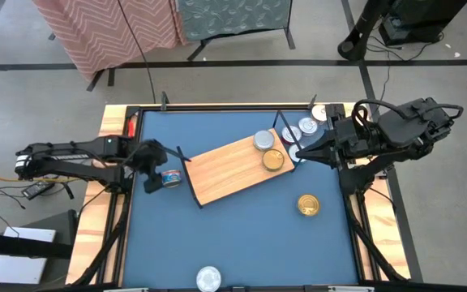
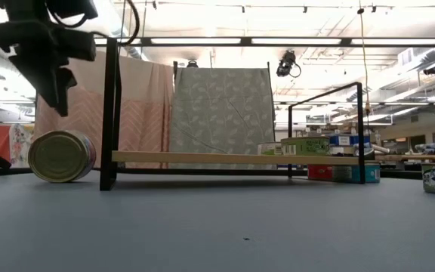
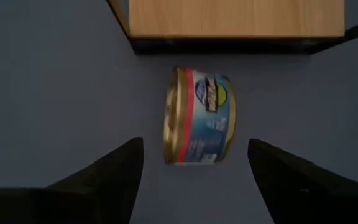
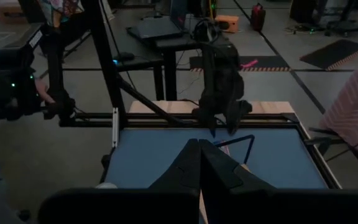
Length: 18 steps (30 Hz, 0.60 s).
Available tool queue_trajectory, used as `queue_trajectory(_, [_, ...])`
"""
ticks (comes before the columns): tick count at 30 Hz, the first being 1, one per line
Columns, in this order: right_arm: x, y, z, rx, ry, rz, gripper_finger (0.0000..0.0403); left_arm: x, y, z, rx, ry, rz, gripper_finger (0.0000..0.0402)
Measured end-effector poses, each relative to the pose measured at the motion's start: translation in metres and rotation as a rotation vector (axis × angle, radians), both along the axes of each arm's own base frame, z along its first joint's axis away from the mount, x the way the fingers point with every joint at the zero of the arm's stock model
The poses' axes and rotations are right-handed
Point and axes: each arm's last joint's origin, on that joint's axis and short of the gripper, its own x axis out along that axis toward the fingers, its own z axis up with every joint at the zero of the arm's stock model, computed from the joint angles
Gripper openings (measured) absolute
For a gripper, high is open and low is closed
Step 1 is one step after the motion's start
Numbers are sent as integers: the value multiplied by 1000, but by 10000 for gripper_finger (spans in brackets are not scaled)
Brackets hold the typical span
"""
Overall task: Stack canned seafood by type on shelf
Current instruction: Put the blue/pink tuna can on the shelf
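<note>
Left claw hangs over the blue-label can at centre left of the high view, fingers spread wide. In its wrist view the fingers flank the can with clear surface between them and it, nothing pinched. That can lies on its side on the blue surface, just off the shelf's left end.

The shelf sits angled across the middle of the high view. Two cans ride its right end: a silver one and a gold one just below it.

Right claw waits at the shelf's right end, fingers pressed together, empty; the wrist view shows them meeting in a point. More silver cans cluster in the upper right corner of the surface. A gold can sits alone at lower right, and a silver can lies at the bottom edge.
</note>
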Motion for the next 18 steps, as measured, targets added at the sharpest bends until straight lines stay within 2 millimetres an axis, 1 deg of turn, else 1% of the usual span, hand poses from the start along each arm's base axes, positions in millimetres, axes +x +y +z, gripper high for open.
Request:
queue_trajectory(3, [0, 0, 0, 0, 0, 0, 9, -1, -1, -7, -26, 16, 8, 306])
queue_trajectory(8, [0, 0, 0, 0, 0, 0, 9, 2, -1, -15, -68, -16, 12, 328])
queue_trajectory(14, [0, 0, 0, 22, 1, -6, 9, 0, -2, -35, -102, 16, 38, 334])
queue_trajectory(18, [0, 1, 0, 26, -2, -2, 9, 3, -1, -34, -88, -13, 60, 335])
